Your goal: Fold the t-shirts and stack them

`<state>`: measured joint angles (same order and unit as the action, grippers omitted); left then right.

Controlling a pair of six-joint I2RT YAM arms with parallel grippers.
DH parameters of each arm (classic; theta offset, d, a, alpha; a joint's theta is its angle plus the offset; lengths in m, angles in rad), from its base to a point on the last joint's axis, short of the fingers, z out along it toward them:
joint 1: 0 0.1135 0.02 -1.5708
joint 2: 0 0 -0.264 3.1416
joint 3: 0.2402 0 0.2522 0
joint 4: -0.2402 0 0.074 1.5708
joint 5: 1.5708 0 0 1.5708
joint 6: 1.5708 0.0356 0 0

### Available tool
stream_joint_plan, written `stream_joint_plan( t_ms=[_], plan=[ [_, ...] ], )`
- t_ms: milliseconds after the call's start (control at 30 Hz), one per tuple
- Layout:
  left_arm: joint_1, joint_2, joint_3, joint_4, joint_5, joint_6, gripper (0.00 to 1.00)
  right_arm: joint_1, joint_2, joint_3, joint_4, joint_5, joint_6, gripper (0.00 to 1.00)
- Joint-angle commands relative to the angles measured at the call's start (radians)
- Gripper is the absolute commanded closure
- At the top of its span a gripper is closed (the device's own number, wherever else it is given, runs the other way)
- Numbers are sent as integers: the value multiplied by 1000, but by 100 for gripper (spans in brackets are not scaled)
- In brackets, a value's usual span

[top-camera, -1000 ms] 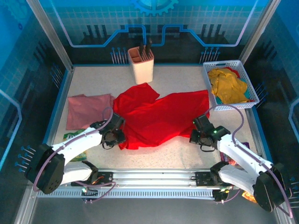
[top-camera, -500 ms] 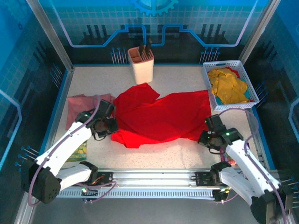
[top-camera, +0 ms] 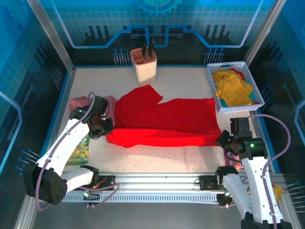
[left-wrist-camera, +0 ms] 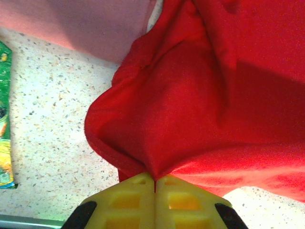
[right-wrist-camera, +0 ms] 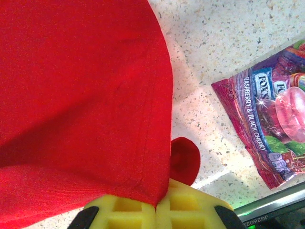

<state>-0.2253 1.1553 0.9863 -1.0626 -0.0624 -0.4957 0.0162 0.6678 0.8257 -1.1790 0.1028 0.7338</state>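
Red t-shirt [top-camera: 164, 121] stretched between arms; left end effector [left-wrist-camera: 155, 180], right end effector [right-wrist-camera: 159, 205] each clamped on its edge.

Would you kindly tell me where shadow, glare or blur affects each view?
Top external: even light, the red t-shirt so saturated its folds barely read. Left wrist: a hard shadow darkens the cloth's upper right. Right wrist: bright glare on the table beside the sweets packet, whose print is sharp.

Speckled table [top-camera: 181, 81], littered.
Red t-shirt [top-camera: 162, 124] spread mid-table, pink t-shirt [top-camera: 77, 103] left, basket [top-camera: 227, 64] far right, tub [top-camera: 144, 69] behind, green packet [top-camera: 80, 153] near-left.
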Motion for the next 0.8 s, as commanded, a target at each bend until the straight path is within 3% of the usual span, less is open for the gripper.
stream_joint_plan(
  t_ms=[0,200,400,500,533,600,667,733,767],
  plan=[
    [7,29,-47,26,25,15,95,-17,11,-42,17,-13,-16,99],
    [6,126,-7,133,-7,5,93,-18,95,-100,156,-23,-4,98],
    [7,349,144,215,-9,16,91,-46,243,-169,339,-25,-16,98],
    [7,437,216,214,-27,29,81,-75,304,-192,410,-59,-33,91],
    [7,452,230,210,-39,36,65,-86,316,-198,425,-79,-37,84],
    [7,454,242,189,-53,46,50,-104,329,-198,440,-115,-51,69],
    [7,422,227,171,-54,48,45,-113,324,-198,454,-161,-78,49],
    [7,367,180,163,-44,41,44,-117,308,-199,467,-214,-106,23],
    [7,337,156,157,-30,36,44,-117,299,-199,470,-233,-111,17]
  ],
)
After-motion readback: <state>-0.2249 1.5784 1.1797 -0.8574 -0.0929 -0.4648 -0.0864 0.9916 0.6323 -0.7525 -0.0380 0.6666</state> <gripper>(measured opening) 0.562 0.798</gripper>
